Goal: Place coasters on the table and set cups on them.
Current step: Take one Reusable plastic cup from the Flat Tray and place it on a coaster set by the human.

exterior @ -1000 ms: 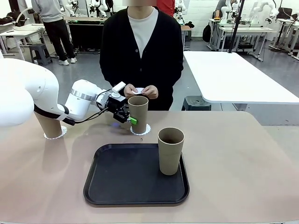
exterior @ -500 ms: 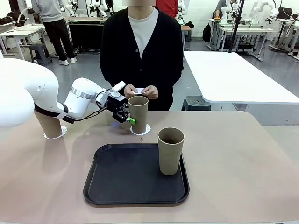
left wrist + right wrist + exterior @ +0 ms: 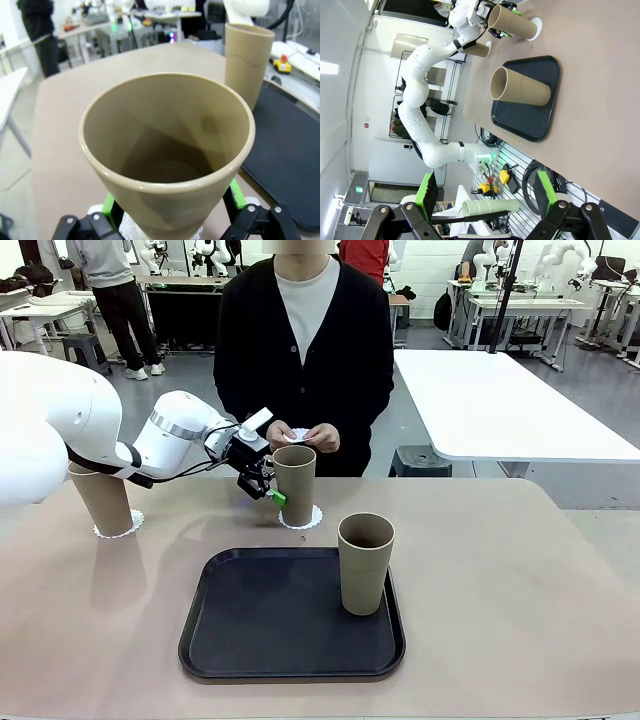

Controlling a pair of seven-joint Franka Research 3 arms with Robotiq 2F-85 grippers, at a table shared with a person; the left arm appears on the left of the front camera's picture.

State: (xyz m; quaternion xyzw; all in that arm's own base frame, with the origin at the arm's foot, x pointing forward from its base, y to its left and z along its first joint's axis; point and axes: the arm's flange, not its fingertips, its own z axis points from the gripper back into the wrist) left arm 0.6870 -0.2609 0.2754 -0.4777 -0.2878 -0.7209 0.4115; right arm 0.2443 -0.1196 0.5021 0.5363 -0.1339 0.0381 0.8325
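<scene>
Table (image 3: 500, 590): near edge cut off.
Left arm (image 3: 170, 445): extended from the left toward far centre, hiding the rim of the left cup (image 3: 103, 502).
Middle cup (image 3: 295, 480): upright on its coaster (image 3: 312, 517), far centre; left gripper (image 3: 272, 492) jaws spread either side, contact unclear.
Third coaster (image 3: 298, 434): mostly hidden in the person's hands (image 3: 322, 437).
Right gripper (image 3: 487, 200): jaws spread wide, empty.
</scene>
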